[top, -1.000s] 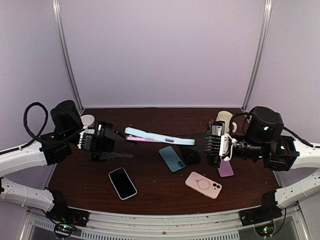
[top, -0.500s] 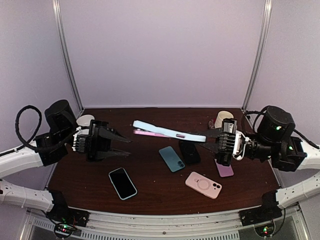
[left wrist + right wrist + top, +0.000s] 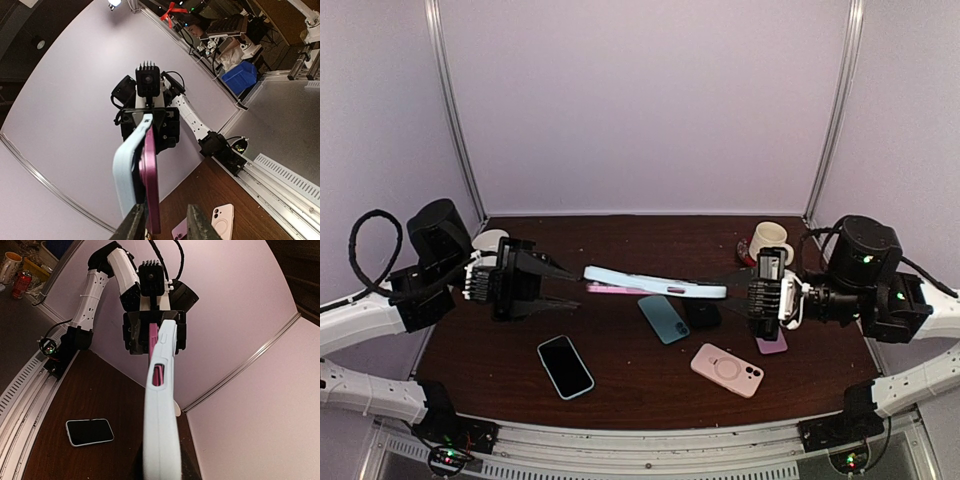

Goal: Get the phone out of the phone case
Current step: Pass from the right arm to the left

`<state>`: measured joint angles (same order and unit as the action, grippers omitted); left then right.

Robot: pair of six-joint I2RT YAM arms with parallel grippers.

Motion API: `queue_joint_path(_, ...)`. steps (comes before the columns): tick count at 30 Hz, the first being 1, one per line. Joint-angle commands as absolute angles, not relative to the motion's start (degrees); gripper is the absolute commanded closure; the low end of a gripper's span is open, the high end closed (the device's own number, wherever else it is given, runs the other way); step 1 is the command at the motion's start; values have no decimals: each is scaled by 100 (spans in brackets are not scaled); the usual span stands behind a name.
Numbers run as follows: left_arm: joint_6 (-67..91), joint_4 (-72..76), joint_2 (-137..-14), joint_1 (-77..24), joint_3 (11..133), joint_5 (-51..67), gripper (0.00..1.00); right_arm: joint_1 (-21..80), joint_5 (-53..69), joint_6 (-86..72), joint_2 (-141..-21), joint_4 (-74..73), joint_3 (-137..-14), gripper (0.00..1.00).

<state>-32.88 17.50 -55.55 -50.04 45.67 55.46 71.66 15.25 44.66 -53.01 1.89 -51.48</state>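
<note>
A light blue phone case hangs level above the table between the two arms. My right gripper is shut on its right end; in the right wrist view the case runs edge-on from the bottom of the frame. The pink phone has peeled away from the case at the left end and shows through the case's cutout. My left gripper stands part open with the phone's end just beyond its fingertips. The phone touches neither finger.
Lying on the brown table are a black-screened phone, a teal phone, a dark object, a pink case and a lilac phone. Mugs stand at the back left and back right.
The left arm has pulled back to the left. The right gripper swung right with the case, then returned left and lower. The case now hangs more level, and the phone's left end is peeled out.
</note>
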Motion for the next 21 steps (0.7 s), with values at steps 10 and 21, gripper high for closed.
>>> queue_joint_path(10,-3211,1653,-5713,-4992,4778,6135,72,7207,1707,4490,-5465,580,-5517,100)
queue_joint_path(21,-3069,1774,-5921,-5023,4803,5937,66,7217,1911,4465,-5681,603,-5639,100)
